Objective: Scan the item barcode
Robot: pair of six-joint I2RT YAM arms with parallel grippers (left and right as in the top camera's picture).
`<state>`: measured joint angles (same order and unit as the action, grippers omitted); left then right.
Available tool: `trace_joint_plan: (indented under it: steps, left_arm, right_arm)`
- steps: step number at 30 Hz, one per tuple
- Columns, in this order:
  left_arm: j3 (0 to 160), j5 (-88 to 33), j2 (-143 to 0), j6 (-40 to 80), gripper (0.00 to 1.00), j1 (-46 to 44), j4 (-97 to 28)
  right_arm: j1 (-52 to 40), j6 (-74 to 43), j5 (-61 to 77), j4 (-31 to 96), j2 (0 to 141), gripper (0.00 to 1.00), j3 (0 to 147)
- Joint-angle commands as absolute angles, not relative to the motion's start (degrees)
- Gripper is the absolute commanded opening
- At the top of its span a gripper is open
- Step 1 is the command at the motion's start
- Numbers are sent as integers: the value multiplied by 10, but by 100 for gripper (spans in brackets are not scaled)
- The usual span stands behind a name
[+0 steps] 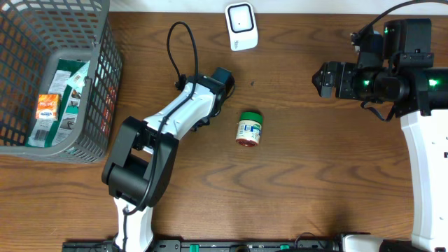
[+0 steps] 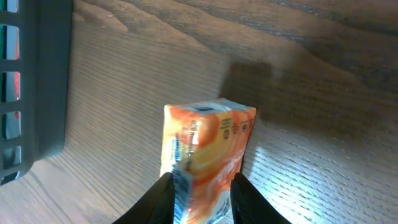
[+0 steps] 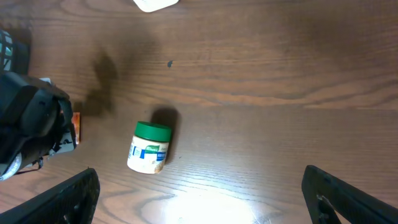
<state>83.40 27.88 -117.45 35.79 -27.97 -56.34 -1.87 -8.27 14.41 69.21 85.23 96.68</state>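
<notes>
Seen from above, the left gripper (image 1: 220, 78) reaches to just left of the middle of the wooden table (image 1: 315, 182); its 2 fingers (image 2: 163, 199) lie close along both sides of an orange carton (image 2: 208, 137) standing on the wood, and whether they press it cannot be told. The right gripper (image 1: 318, 78) hangs wide open at far right, holding nothing. A white scanner (image 1: 241, 26) sits at the far edge; a green-lidded jar (image 1: 249, 128) lies on its side mid-table, right of the carton; a grey basket (image 1: 105, 77) fills the far-left corner; open wood spreads between jar and right arm.
</notes>
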Motion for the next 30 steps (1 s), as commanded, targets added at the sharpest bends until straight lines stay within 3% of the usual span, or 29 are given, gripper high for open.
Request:
trace_joint_plan:
  steps: [1,11,20,24,30]
  left_arm:
    - [837,261,-1160,359,32,-277,-564]
    - [841,259,-1147,359,36,-277,-562]
    - [848,264,-991,356,43,-266,-545]
    - [851,264,-888,330,56,-231,-490]
    - [851,261,-764,328,56,-107,-417]
  right_arm:
    - [-19,-74,149,692,855,99,978]
    - [-19,-74,149,692,855,99,978]
    - [-19,-74,149,692,855,99,978]
    - [-19,-74,149,692,855,99,978]
    - [-19,-74,149,692,855,99,978]
